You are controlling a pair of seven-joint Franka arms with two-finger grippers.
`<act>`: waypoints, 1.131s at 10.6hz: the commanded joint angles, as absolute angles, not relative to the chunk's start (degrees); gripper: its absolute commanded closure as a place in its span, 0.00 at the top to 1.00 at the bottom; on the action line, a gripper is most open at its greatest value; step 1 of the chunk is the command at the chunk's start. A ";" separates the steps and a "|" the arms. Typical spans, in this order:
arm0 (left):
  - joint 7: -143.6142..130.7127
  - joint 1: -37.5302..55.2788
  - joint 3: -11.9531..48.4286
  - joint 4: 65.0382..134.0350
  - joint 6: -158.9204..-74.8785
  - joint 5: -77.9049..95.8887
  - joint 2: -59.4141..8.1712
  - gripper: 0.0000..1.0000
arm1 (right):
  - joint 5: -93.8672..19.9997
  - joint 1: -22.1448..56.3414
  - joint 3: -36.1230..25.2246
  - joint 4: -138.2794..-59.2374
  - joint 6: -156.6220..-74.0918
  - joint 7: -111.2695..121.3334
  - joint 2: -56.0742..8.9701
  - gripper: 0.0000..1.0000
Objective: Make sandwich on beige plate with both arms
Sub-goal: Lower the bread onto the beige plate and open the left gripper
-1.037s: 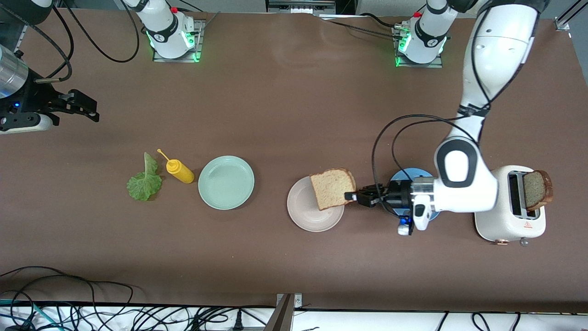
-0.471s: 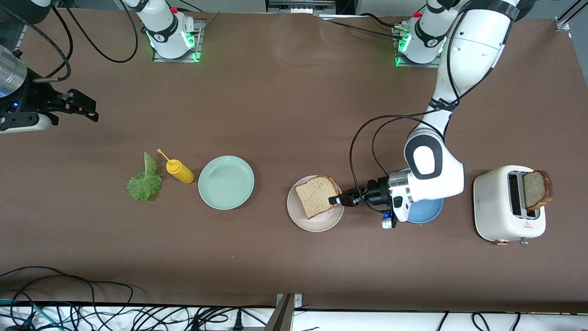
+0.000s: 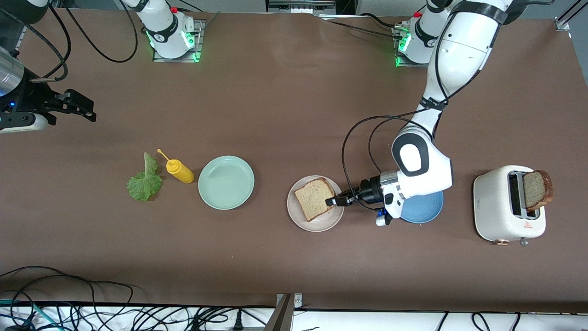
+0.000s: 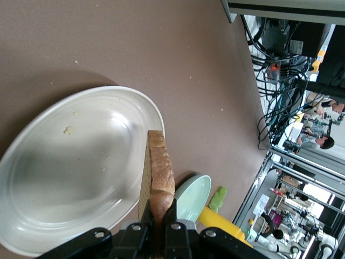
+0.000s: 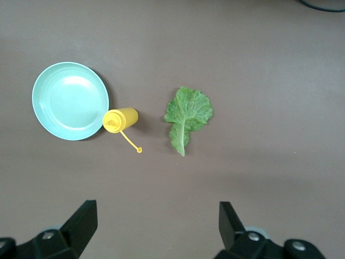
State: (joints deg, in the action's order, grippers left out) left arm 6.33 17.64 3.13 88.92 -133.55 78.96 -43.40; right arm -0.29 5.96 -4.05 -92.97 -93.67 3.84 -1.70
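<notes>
Placing slice 1 (image 3: 314,199): the left gripper (image 3: 334,201) pinches its crust edge over the beige plate (image 3: 303,221), and you want it down flat w/ no overhang before letting go. Right gripper (image 3: 85,108) waits w/ fingers wide apart, up toward the right arm's end from the plate. Front view shows slice 2 (image 3: 536,188) in the toaster (image 3: 496,209) and the lettuce (image 3: 144,179) past the mint plate (image 3: 226,182). Left wrist view alone shows slice 1 tilted on edge, not yet lying flat.
</notes>
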 commanded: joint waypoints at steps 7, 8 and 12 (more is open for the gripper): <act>10.55 22.22 2.46 89.30 -143.40 81.74 -44.82 1.00 | -0.62 5.89 -3.96 -92.29 -92.90 3.34 -1.67 1.00; 10.63 23.28 2.46 89.91 -147.27 81.65 -44.82 1.00 | -0.44 5.89 -3.87 -92.29 -92.90 3.43 -1.67 1.00; 10.81 23.73 2.02 91.31 -149.24 78.85 -44.56 1.00 | -0.44 5.36 -4.13 -92.29 -92.99 3.43 -1.67 1.00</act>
State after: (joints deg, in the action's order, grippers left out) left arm 9.22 23.47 2.85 90.14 -148.69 79.69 -45.00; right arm -0.29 5.58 -4.08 -92.97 -93.65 3.84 -1.73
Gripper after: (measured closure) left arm 0.013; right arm 0.000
